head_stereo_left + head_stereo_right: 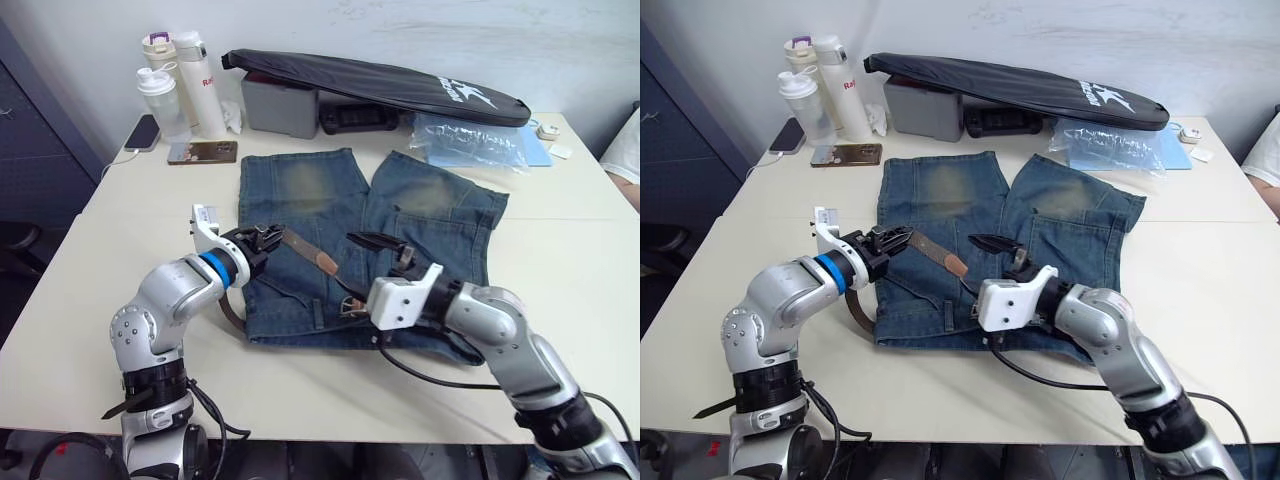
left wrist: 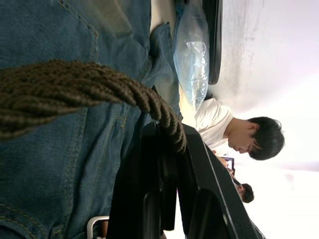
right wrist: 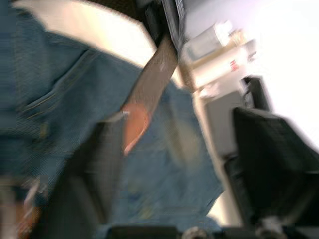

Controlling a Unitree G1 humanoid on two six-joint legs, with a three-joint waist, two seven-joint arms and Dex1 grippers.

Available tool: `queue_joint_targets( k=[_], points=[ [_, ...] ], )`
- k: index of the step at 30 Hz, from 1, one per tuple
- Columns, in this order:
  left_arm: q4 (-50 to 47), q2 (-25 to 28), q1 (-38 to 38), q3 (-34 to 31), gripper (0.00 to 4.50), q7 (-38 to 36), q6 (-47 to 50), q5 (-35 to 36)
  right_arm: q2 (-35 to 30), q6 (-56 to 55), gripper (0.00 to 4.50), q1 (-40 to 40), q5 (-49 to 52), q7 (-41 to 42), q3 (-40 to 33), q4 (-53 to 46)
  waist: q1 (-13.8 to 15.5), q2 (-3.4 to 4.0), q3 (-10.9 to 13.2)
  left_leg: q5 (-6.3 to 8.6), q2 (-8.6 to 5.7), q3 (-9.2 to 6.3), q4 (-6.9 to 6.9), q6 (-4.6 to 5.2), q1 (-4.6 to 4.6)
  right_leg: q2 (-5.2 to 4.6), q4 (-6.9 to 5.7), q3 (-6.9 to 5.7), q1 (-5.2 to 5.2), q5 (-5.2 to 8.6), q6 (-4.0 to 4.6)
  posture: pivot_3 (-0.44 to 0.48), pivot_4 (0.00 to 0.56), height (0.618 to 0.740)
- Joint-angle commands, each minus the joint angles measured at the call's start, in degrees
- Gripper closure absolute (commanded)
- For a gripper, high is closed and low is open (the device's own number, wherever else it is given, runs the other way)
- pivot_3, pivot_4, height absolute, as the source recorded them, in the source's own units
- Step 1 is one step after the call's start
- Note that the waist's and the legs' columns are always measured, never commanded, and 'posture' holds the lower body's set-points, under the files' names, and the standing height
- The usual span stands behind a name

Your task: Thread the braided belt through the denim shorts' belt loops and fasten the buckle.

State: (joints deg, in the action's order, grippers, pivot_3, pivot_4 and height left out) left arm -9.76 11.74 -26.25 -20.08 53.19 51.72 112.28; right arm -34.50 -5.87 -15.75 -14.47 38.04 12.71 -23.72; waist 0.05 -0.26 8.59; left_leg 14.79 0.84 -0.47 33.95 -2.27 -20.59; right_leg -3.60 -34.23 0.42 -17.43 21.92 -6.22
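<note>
Left gripper (image 1: 268, 238) pinches braided belt (image 1: 305, 251); right gripper (image 1: 385, 245) spread; no legible writing.

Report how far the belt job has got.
Done: part of the belt seems to run along the waistband of the shorts, near the edge close to the robot. In hand: the left hand grips the belt near its tan tip; the right hand is open beside it. Left: remaining loops and fastening the buckle.

Three bottles (image 1: 180, 85) — two phones (image 1: 202, 152)
</note>
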Motion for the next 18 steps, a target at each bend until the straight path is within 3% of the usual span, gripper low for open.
queue_joint_targets(
  k=[1,9,18],
  points=[
    [0.75,1.66,-0.82,-1.53,4.50,-4.06,3.25,0.72,-2.01,2.50,0.09,2.93,5.60,4.08,-1.97,-5.25,0.01,0.00,0.00,0.00,0.00,0.00,-0.02,0.00,0.00,0.01,0.02,0.00,0.01,0.00,0.00,0.000,0.150,0.740],
    [4.71,5.60,-2.19,-2.51,4.50,-9.27,8.13,0.72,-3.81,1.13,0.09,7.86,1.50,4.86,1.12,-5.18,-0.11,0.00,0.01,0.01,0.04,0.02,-0.05,-0.03,0.01,0.04,0.04,0.03,0.00,0.00,0.00,0.000,0.150,0.740],
    [7.38,9.06,-2.77,-1.16,4.50,-11.31,10.70,0.72,-3.47,-3.88,0.09,7.29,-5.80,2.54,3.65,1.70,-0.06,0.00,0.03,0.01,0.04,0.00,-0.08,-0.05,0.00,0.01,0.09,0.03,0.00,0.01,0.01,0.000,0.150,0.740]
  ],
)
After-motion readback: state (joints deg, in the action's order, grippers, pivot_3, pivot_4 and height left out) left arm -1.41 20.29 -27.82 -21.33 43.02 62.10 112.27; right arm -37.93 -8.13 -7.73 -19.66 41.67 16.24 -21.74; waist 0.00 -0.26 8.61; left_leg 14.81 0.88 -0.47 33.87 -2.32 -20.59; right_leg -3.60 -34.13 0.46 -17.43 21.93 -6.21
